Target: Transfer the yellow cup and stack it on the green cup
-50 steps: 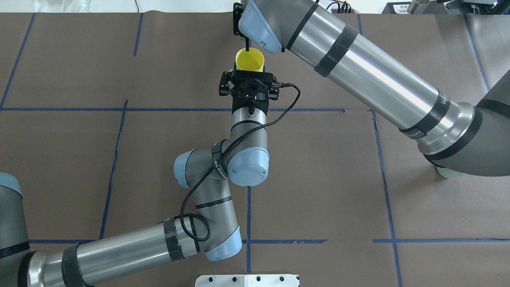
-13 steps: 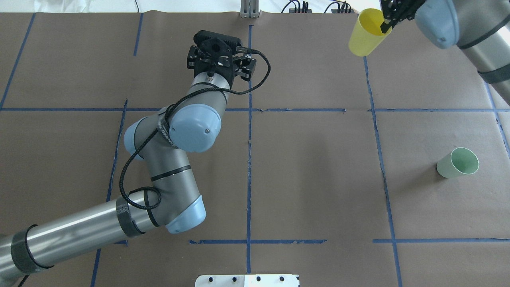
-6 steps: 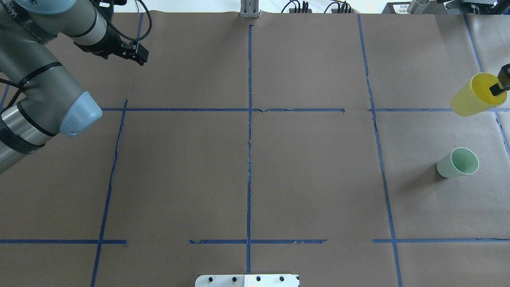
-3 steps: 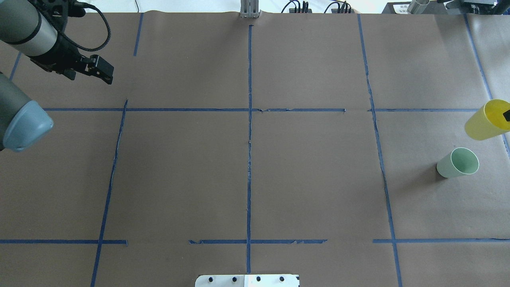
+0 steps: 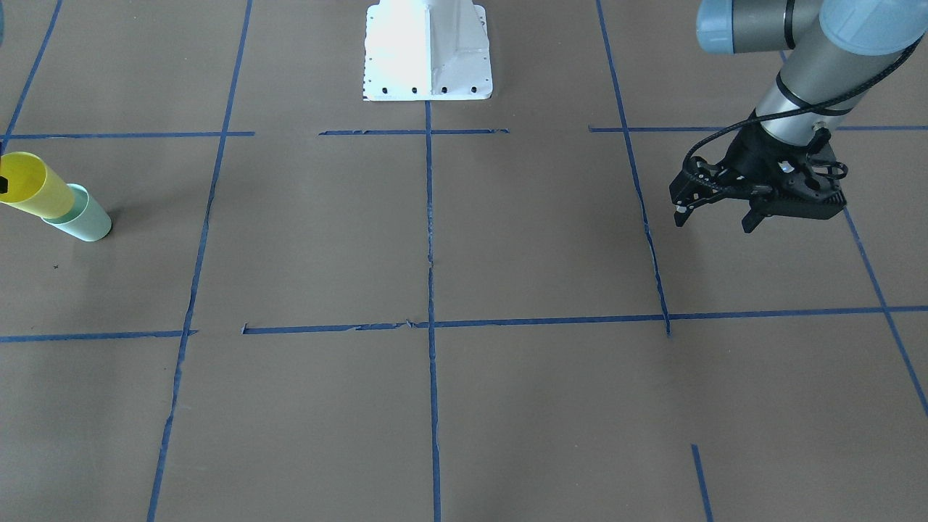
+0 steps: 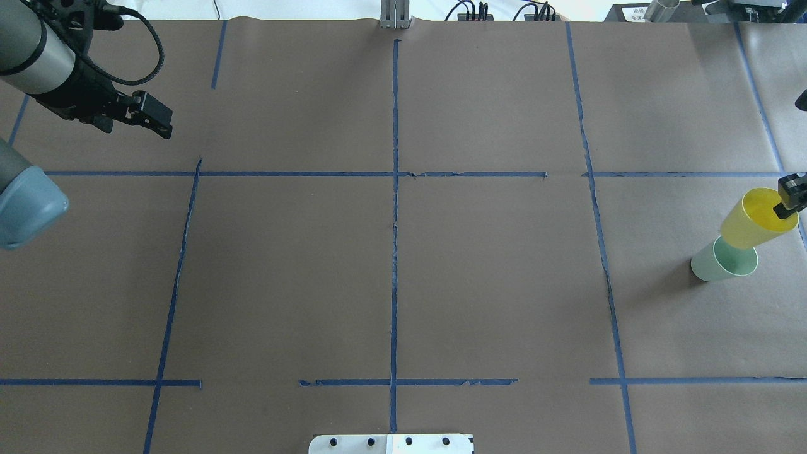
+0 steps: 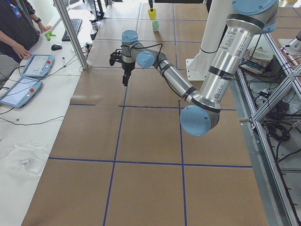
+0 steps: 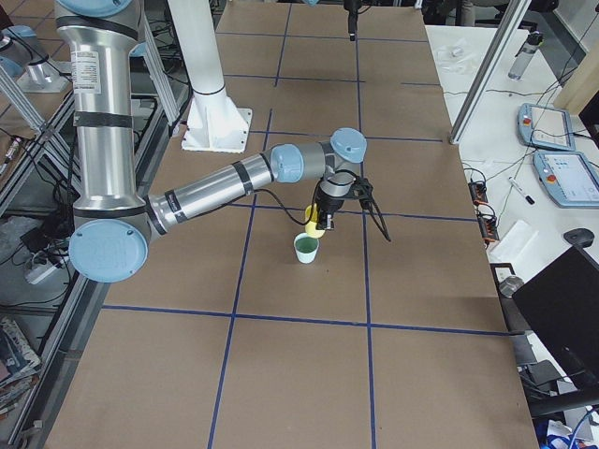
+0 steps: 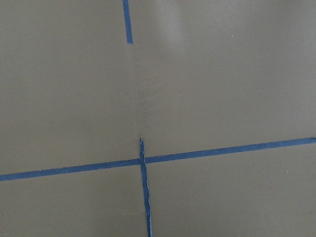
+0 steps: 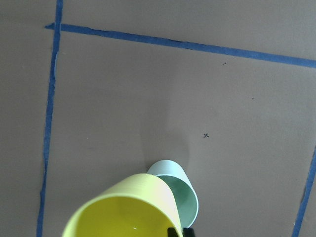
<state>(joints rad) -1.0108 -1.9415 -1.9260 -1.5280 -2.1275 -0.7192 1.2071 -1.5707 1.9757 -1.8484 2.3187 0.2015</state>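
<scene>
The yellow cup (image 6: 750, 224) hangs tilted from my right gripper (image 6: 789, 200), which is shut on its rim with one finger inside. The cup's base sits just over the mouth of the green cup (image 6: 715, 266), which stands upright on the table at the right. I cannot tell whether they touch. The front view shows the yellow cup (image 5: 32, 190) overlapping the green cup (image 5: 85, 220). The right wrist view shows yellow (image 10: 126, 210) in front of green (image 10: 185, 197). My left gripper (image 5: 714, 217) is open and empty, high over the table's far left (image 6: 142, 116).
Brown paper with blue tape lines (image 6: 394, 189) covers the table. The white robot base plate (image 5: 428, 51) sits at the robot's edge. An operator and tablets (image 7: 28, 70) are beside the far side of the table.
My right gripper has carried the yellow cup nearer the robot and down, from near the middle of the table to just over the green cup's mouth. The left arm has swung from the middle to the far left.
</scene>
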